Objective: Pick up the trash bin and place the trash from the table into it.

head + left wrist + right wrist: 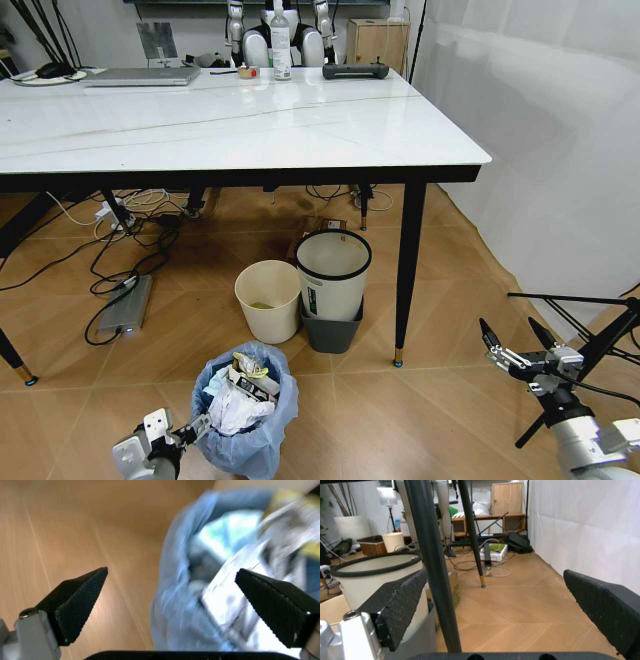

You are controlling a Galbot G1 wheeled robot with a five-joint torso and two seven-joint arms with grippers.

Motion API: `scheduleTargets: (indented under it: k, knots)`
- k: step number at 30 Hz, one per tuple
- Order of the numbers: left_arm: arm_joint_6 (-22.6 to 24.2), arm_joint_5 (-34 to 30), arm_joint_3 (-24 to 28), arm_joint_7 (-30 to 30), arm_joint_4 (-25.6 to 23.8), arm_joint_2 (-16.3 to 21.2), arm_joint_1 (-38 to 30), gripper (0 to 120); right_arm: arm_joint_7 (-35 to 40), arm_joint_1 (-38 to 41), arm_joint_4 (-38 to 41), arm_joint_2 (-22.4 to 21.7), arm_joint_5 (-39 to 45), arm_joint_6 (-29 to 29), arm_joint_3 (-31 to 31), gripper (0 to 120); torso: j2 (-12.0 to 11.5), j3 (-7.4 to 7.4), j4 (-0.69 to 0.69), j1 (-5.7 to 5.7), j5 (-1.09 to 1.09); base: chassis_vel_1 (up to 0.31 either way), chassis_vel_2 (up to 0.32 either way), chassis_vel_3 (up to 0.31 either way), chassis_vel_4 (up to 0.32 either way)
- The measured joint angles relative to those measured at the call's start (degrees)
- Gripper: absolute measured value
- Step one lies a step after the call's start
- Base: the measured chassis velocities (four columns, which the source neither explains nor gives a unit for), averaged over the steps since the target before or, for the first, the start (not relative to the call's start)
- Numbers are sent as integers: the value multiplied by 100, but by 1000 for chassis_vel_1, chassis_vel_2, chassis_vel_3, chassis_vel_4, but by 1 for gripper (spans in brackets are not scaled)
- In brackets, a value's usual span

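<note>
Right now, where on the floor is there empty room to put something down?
Bare wooden floor lies between the slim black table leg and the right gripper. It is crowded around the crinkly light-blue bagged trash bin, with the left gripper beside it, and around the cream plastic bucket and the white round bin standing close together behind.

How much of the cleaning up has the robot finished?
Nearly all, it seems. The trash bin stands on the floor, its blue bag stuffed with trash. The near part of the table has no litter; a laptop and a bottle sit at its far edge. The left gripper is beside the bin, jaws open. The right gripper hangs open and holds nothing.
</note>
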Motion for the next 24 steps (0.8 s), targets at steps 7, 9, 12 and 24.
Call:
scheduleTargets:
  k: [7,9,12,24]
  knots:
    - [-1467,1894,-236,925,-365,-5,158,100,0,0,0,0,0,0,0,100,0,0,-1,0,0,0,0,0,0]
    - [-2028,2198,-301,1064,-367,-31,89,100,0,0,0,0,0,0,0,100,0,0,-1,0,-1,0,0,0,0]
    - [-3004,2507,-331,1428,-385,-140,46,100,0,0,0,0,0,0,0,100,0,1,-1,1,-1,0,0,0,0]
    - [-3189,2599,-331,1568,-318,-148,42,100,0,0,0,0,0,0,0,100,0,0,-1,1,0,0,0,0,0]
